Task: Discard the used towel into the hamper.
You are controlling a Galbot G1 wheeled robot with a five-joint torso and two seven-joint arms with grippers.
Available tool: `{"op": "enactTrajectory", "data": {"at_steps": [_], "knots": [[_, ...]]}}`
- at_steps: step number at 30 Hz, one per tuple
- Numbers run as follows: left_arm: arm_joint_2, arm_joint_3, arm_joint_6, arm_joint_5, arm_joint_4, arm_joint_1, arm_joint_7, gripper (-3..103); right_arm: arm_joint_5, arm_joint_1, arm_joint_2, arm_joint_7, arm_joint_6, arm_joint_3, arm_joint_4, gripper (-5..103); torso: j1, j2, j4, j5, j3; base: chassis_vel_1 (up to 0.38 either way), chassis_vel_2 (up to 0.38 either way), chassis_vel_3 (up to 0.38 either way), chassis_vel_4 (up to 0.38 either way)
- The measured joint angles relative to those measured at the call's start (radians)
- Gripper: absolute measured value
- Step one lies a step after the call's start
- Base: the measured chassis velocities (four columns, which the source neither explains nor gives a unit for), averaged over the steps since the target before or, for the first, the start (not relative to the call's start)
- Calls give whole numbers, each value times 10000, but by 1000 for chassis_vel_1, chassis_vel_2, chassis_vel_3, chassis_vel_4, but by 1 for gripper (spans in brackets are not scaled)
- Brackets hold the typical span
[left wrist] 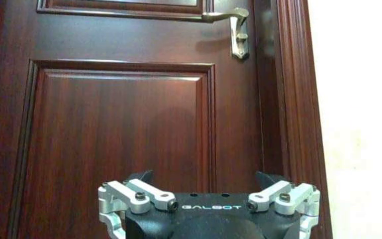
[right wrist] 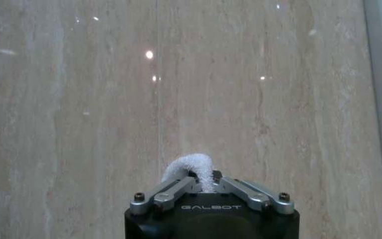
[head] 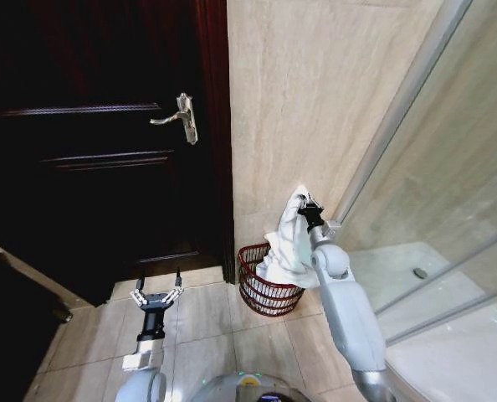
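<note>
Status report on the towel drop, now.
Right claw shut on white towel, held above hamper, towel's lower end hanging at its rim. Left claw open, idle, facing the door. Nothing blocking the hamper.

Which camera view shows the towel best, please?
The head view: the towel hangs from the right gripper, its lower end draped into the hamper. The right wrist view shows a small white tuft pinched between the fingers. The left wrist view faces the door.

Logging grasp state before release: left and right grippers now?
Left gripper: open, empty, low in front of the door.
Right gripper: shut on the towel, hanging over the hamper.
</note>
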Motion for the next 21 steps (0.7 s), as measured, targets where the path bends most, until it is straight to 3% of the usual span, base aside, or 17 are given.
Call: {"op": "enactTrajectory", "data": {"at_steps": [1,2,4,11,12,14,17,20,21], "knots": [[0,36,-35,23,44,-25,8,100,-398,-435,21,-301,-173,280,252,0,-11,-41,3,5,-18,-18,55,45,-42],[1,42,-47,33,73,-51,28,100,-666,-681,52,-424,-191,398,406,5,-17,-70,2,10,-31,-33,55,48,-42],[0,56,-51,40,89,-72,40,100,-748,-796,61,-444,-187,454,506,5,-27,-92,0,7,-49,-16,27,24,-21],[0,107,-14,62,114,-168,159,100,-883,-1434,116,-469,-125,673,1011,37,-151,-354,-4,6,-212,0,0,0,0],[0,107,-14,62,114,-168,159,100,-883,-1434,116,-469,-125,673,1011,37,-151,-354,-4,6,-212,0,0,0,0],[0,109,37,64,61,-169,203,100,-996,-1676,117,-419,-156,747,1357,48,-197,-477,-4,7,-286,0,0,0,0],[0,112,109,64,27,-194,221,100,-991,-2001,126,-417,-465,819,1915,54,-232,-578,-5,6,-355,0,0,0,0],[0,153,165,80,15,-330,226,100,-733,-2315,123,-418,-661,892,2333,70,-289,-734,-6,5,-450,0,0,0,0],[0,153,165,80,15,-330,226,100,-733,-2315,123,-418,-661,892,2333,70,-289,-734,-6,5,-450,0,0,0,0]]}}
